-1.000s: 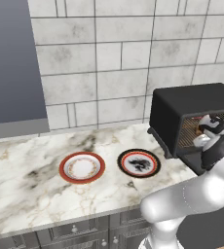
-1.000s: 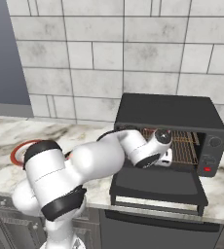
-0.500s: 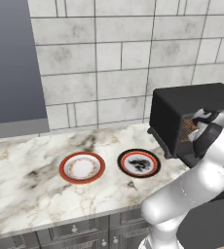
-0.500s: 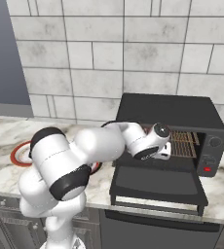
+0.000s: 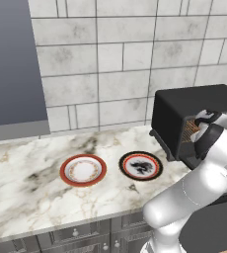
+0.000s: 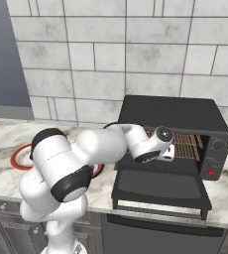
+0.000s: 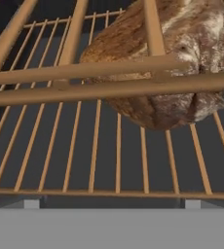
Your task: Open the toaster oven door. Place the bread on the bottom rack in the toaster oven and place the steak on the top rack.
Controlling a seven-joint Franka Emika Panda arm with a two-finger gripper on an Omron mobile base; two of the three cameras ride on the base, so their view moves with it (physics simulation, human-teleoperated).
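The black toaster oven stands at the counter's right end with its door folded down flat. My gripper is at the oven's mouth, open, with nothing between its fingertips. In the hand view the brown, dark-crusted bread lies on the bottom rack, ahead of my gripper and apart from it. The thick near bars of the top rack cross in front of the bread. From the left base view my hand sits against the oven opening. The steak is out of view.
Two plates lie on the marble counter left of the oven: a red-rimmed one and a dark-rimmed one. A grey tiled wall runs behind. My arm's bulk hides part of the counter in the right base view.
My hand has stayed at the oven's mouth with jaws wide open. The elbow and forearm have shifted, and the hand has edged slightly upward.
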